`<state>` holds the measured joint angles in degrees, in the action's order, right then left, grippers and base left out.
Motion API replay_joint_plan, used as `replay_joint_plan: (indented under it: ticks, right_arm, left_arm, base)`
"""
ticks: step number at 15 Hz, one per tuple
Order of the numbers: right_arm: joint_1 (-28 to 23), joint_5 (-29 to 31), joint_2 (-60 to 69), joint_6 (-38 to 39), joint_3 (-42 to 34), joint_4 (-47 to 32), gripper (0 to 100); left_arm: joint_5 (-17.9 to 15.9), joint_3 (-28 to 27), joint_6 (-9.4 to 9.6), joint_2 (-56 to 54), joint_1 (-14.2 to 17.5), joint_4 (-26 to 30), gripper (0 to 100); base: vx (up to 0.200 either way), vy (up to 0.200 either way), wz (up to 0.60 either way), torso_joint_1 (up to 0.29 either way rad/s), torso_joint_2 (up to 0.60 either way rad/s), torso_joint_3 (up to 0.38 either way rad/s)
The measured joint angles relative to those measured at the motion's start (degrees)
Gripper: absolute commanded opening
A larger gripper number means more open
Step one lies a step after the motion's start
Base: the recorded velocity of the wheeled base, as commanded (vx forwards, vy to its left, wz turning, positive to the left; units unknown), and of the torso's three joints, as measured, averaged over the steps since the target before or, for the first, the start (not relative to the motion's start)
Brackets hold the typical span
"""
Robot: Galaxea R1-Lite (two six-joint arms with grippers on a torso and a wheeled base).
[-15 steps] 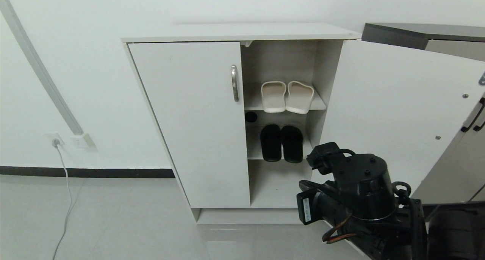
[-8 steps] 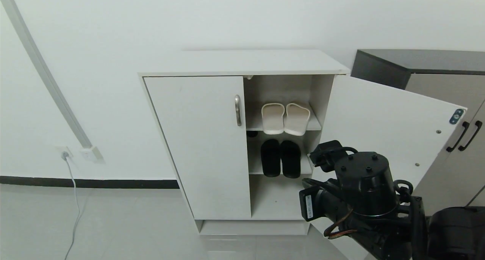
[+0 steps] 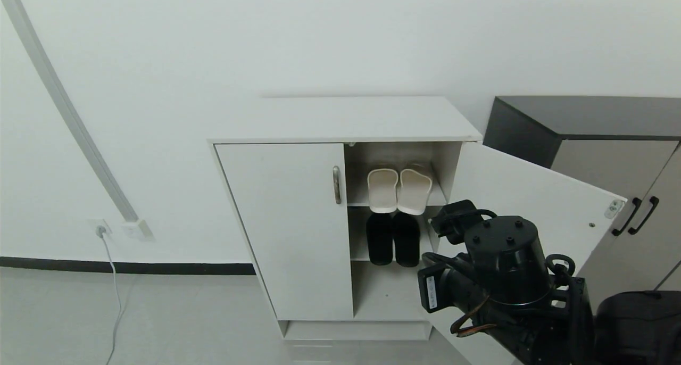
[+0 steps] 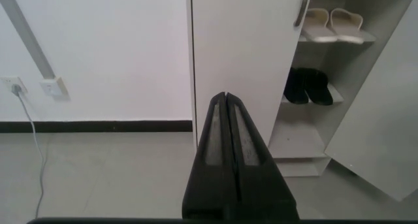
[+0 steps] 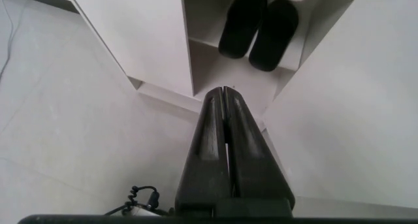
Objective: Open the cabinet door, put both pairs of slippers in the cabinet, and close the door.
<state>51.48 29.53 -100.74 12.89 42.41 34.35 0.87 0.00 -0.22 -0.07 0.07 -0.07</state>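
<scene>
Now the head camera sits higher above the cabinet (image 3: 346,120) than a second ago; the whole view shifts, the contents do not. The white slippers (image 3: 399,190) lie on the upper shelf, the black slippers (image 3: 393,238) on the shelf below, and the right door (image 3: 521,205) stands open as before. The left gripper (image 4: 226,100) and right gripper (image 5: 224,93) are both pressed together and empty; stowing looks done, only closing remains.

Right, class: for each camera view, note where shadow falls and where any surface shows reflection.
Head view: the cabinet interior is shaded behind the white slippers, and the glossy floor faintly mirrors the cabinet base. Left wrist view: the black slippers sit in shade inside the cabinet. Right wrist view: light on the floor looks soft and even.
</scene>
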Motion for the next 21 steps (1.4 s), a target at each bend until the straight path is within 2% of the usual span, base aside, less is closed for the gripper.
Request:
replay_joint_plan:
  ticks: [8, 10, 15, 21]
  right_arm:
    - [0.0, 0.3, -0.1, -0.1, -0.1, 0.5, 0]
    - [0.0, 0.1, 0.0, -0.1, -0.1, 0.5, 0]
    - [0.0, 0.1, 0.1, 0.0, -0.4, 0.5, 0]
    - [0.0, 0.1, 0.2, -0.1, -0.8, 0.5, 0]
  left_arm:
    - [-0.5, 0.0, 0.49, 0.0, 0.0, 0.0, 0]
    - [-0.3, 0.0, -0.49, 0.0, 0.0, 0.0, 0]
    - [-0.2, 0.0, -0.46, 0.0, 0.0, 0.0, 0]
    - [-0.2, 0.0, -0.46, 0.0, 0.0, 0.0, 0]
  base:
    - [0.0, 0.0, 0.0, 0.207, -0.52, -0.317]
    - [0.0, 0.0, 0.0, 0.237, -0.57, -0.332]
    - [0.0, 0.0, 0.0, 0.26, -0.6, -0.335]
    - [0.0, 0.0, 0.0, 0.186, -0.41, -0.221]
